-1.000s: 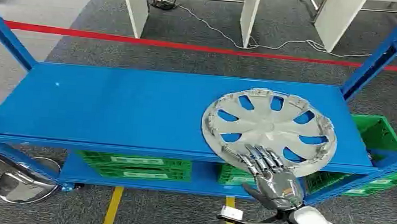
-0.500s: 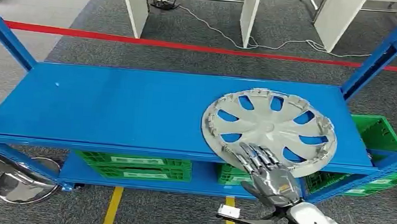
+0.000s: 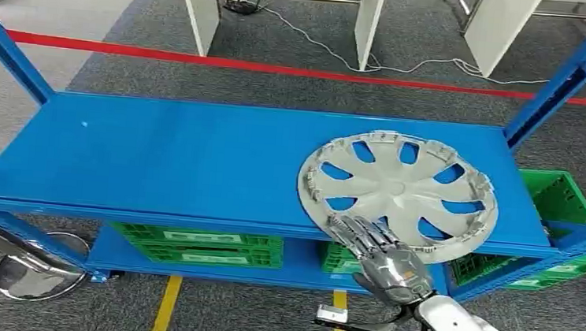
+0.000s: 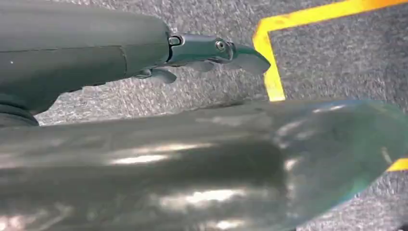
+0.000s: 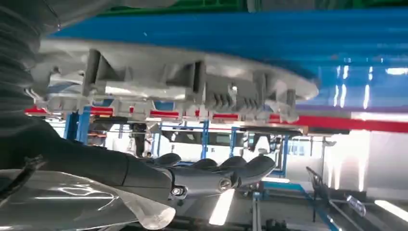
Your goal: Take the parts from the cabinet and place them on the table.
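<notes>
A silver hubcap (image 3: 398,191) lies flat on the blue cabinet shelf (image 3: 179,164), right of centre, its near rim hanging over the shelf's front edge. My right hand (image 3: 381,255) reaches over that near rim with its fingers stretched out flat. In the right wrist view the fingers (image 5: 226,169) stay straight, and a gap shows between them and the hubcap's clip-lined rim (image 5: 183,82), so the hand holds nothing. My left hand (image 4: 207,50) hangs over grey carpet with a finger extended and nothing in it.
Green crates (image 3: 197,245) sit on the lower shelf, and another (image 3: 560,198) stands at the right end. Blue uprights (image 3: 565,76) frame the shelf's corners. Behind it are a red floor line (image 3: 282,68) and white table legs (image 3: 199,8). A round metal base (image 3: 33,267) stands at lower left.
My right hand has slid a little to the left along the hubcap's near rim and drawn slightly back. The hubcap has not moved.
</notes>
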`<state>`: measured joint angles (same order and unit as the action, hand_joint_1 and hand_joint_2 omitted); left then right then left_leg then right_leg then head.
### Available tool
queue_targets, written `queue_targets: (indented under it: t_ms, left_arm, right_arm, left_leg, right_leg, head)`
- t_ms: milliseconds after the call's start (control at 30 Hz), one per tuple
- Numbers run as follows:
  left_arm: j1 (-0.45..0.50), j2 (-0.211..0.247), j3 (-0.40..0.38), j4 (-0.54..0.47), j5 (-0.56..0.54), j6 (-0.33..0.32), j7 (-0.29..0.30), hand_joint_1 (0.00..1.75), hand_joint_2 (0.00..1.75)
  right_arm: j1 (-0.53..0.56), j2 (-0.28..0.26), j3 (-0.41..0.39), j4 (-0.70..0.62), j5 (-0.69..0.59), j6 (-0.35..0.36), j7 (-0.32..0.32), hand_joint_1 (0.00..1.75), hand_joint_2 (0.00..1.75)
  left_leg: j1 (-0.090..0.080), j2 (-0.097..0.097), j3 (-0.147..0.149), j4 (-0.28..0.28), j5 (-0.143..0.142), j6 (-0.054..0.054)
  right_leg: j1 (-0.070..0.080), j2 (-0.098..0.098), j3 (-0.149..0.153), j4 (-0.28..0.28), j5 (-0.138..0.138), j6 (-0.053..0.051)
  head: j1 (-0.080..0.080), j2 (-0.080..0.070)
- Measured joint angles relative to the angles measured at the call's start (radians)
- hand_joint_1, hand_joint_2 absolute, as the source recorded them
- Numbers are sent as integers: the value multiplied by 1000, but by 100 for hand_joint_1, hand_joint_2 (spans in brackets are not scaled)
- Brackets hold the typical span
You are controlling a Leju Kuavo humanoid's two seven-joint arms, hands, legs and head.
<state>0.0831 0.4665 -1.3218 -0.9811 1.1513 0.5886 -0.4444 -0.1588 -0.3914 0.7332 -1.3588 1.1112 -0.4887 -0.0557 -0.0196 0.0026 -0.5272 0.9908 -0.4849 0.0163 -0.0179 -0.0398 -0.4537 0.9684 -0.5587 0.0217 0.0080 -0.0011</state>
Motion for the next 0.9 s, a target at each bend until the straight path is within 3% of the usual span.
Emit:
queue_targets:
  t_ms: [367,500,900]
  left_arm:
    - [-40,-76,-37,189,-14,-132,-89,0,0]
    - [-66,-104,-55,241,-40,-137,-95,0,0]
    - [-92,-113,-76,271,-98,-122,-74,0,0]
  right_arm:
    - [-49,0,8,75,14,31,30,0,175]
    - [-64,0,-5,97,15,32,33,0,175]
    - [-60,0,-48,116,14,39,51,0,175]
  left_leg:
    - [-1,0,0,0,0,0]
    - [-1,0,0,0,0,0]
    - [0,0,0,0,0,0]
  right_leg:
    - [-1,0,0,0,0,0]
    - [-1,0,0,0,0,1]
    - [0,0,0,0,0,1]
  head:
    - [0,0]
    - [0,0]
    - [0,0]
